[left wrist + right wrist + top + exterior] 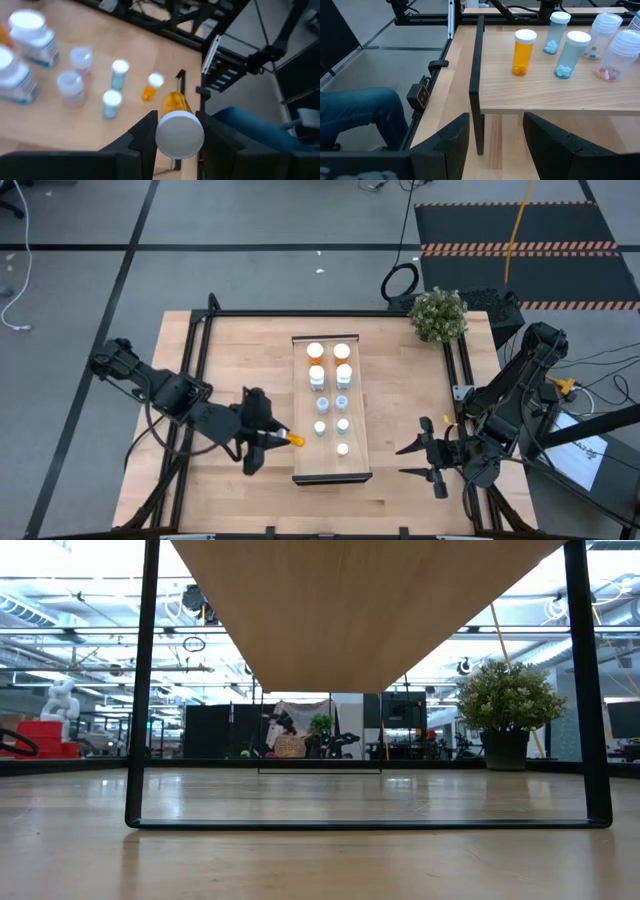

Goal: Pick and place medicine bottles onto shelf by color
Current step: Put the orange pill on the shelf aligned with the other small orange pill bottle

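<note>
Currently the left gripper [176, 134] is pinching a light, rigid, slippery orange plastic medicine bottle [176, 104] near its white cap, beside the long light-wood shelf [301, 402]; the right gripper [428, 463] is waiting open.

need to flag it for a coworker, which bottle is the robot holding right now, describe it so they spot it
Start at the long light-wood shelf in the middle of the table. Just off its left edge sits the left gripper, shut on an orange bottle with a white cap. It is the only bottle off the shelf, held lying sideways while the others stand upright.
</note>
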You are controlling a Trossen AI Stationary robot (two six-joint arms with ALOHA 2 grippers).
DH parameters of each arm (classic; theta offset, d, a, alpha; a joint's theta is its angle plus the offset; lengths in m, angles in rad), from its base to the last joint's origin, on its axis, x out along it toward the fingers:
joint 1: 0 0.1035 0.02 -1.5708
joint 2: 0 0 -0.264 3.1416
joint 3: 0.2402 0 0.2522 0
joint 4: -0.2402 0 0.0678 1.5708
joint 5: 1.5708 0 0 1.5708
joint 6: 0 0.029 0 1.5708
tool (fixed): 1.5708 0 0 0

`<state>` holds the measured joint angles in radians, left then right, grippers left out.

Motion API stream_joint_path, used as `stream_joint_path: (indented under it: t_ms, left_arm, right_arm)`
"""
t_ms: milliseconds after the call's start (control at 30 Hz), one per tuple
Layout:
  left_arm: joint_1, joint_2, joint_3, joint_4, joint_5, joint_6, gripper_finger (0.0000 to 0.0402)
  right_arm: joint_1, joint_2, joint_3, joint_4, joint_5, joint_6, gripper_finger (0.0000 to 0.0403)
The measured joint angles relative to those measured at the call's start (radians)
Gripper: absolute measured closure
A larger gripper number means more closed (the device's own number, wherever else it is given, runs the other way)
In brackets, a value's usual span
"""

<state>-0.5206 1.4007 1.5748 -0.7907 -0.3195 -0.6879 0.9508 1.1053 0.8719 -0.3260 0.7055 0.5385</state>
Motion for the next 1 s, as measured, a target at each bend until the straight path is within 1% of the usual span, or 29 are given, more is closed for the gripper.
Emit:
stream_joint_path:
  t_ms: [133,267,433,567,700,767,1000]
  left_arm:
    - [-0.001,0.092,0.136,-0.047,0.003,0.075,0.0273]
    - [0.0,0.194,0.308,-0.146,0.004,0.133,0.0273]
    - [0.0,0.323,0.531,-0.315,0.009,0.137,0.0273]
    - [0.001,0.412,0.663,-0.392,0.041,0.146,0.0273]
    - [0.007,0.474,0.715,-0.411,0.07,0.159,0.0273]
    - [0.015,0.494,0.719,-0.431,0.087,0.159,0.0273]
    - [0.03,0.553,0.72,-0.511,0.088,0.135,0.0273]
  right_arm:
    - [0.0,0.0,0.0,0.0,0.0,0.001,0.022]
    - [0.0,0.0,0.0,0.0,0.0,0.003,0.022]
    - [0.0,0.0,0.0,0.0,0.0,0.003,0.022]
    - [0.0,0.0,0.0,-0.001,0.0,0.002,0.022]
    - [0.0,0.0,0.0,-0.001,0.0,0.002,0.022]
    - [0.0,0.0,0.0,-0.001,0.0,0.002,0.022]
    - [0.0,0.0,0.0,-0.001,0.0,0.003,0.022]
